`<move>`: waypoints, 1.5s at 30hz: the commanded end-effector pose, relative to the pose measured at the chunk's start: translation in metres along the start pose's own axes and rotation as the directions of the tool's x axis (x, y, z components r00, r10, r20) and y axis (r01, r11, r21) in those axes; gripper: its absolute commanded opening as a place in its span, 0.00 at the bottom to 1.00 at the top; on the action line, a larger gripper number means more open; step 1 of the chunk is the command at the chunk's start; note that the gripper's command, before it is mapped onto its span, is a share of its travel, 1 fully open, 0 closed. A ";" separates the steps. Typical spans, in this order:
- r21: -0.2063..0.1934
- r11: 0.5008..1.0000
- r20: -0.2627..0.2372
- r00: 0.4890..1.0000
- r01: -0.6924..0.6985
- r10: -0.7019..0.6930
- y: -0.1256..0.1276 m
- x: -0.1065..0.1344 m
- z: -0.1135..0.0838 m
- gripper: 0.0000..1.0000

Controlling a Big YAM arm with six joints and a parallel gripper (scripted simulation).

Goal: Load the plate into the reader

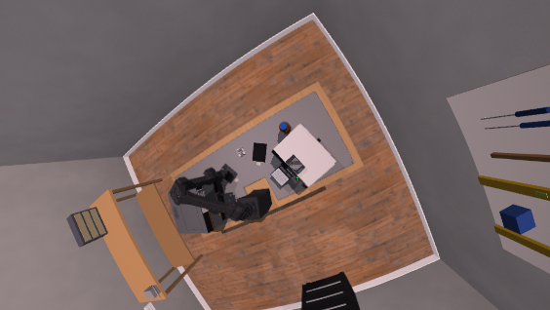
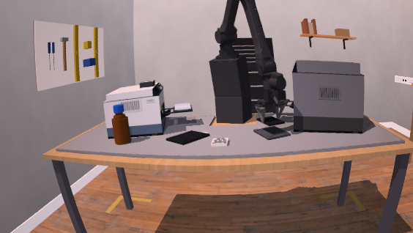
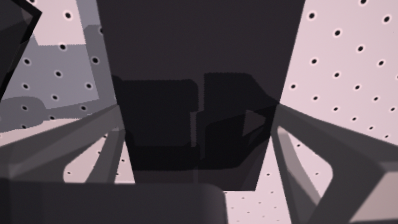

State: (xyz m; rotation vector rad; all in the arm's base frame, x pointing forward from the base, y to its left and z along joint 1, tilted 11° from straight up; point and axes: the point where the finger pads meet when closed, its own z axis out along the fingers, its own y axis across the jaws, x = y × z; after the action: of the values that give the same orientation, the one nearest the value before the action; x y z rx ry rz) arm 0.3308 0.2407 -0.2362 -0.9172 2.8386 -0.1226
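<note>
My gripper [image 2: 271, 117] [image 3: 197, 112] is shut on a flat dark lid [image 2: 272, 121] [image 3: 200, 40]. One fingertip is at each side edge, and the lid is low over the deck between the arm's base and the grey reader [image 2: 329, 95]. A white plate [image 2: 182, 106] [image 1: 279, 176] with its wells showing sits on the stage of the white dispenser [image 2: 135, 119] [image 1: 304, 153]. A dark grey flat holder [image 2: 272, 132] lies on the bench just in front of the lid in the exterior view. I cannot read its name. The reader's stage is hidden.
A black flat holder [image 2: 187, 137] [image 1: 259, 152] lies mid-bench, near a small white block [image 2: 220, 141] [image 1: 240, 151]. The blue-capped brown bottle [image 2: 121, 126] [image 1: 284, 127] stands upright beside the dispenser. A dark body [image 3: 15, 40] edges into the wrist view's upper left.
</note>
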 end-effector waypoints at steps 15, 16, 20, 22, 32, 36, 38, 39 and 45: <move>-0.001 1.000 0.008 1.000 0.011 -0.011 0.000 0.000 0.002 0.85; -0.001 1.000 0.002 1.000 0.008 -0.008 -0.002 0.002 0.004 0.85; 0.000 1.000 0.007 1.000 0.003 -0.003 -0.003 -0.001 0.007 0.85; 0.000 1.000 0.018 1.000 0.000 0.000 -0.003 -0.008 0.008 0.85; -0.003 1.000 0.019 1.000 0.020 -0.020 0.003 -0.008 -0.003 0.85; -0.004 1.000 0.026 0.999 0.026 -0.026 0.007 -0.013 0.000 0.85; -0.004 1.000 0.030 0.999 0.028 -0.027 0.008 -0.014 0.004 0.85; -0.004 1.000 0.031 0.999 0.029 -0.028 0.009 -0.014 0.005 0.85; -0.004 1.000 0.012 0.999 0.031 -0.031 0.009 -0.003 0.010 0.85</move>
State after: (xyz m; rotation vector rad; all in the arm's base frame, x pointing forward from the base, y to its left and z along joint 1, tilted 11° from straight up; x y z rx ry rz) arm 0.3341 0.2445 -0.2438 -0.9198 2.8321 -0.1191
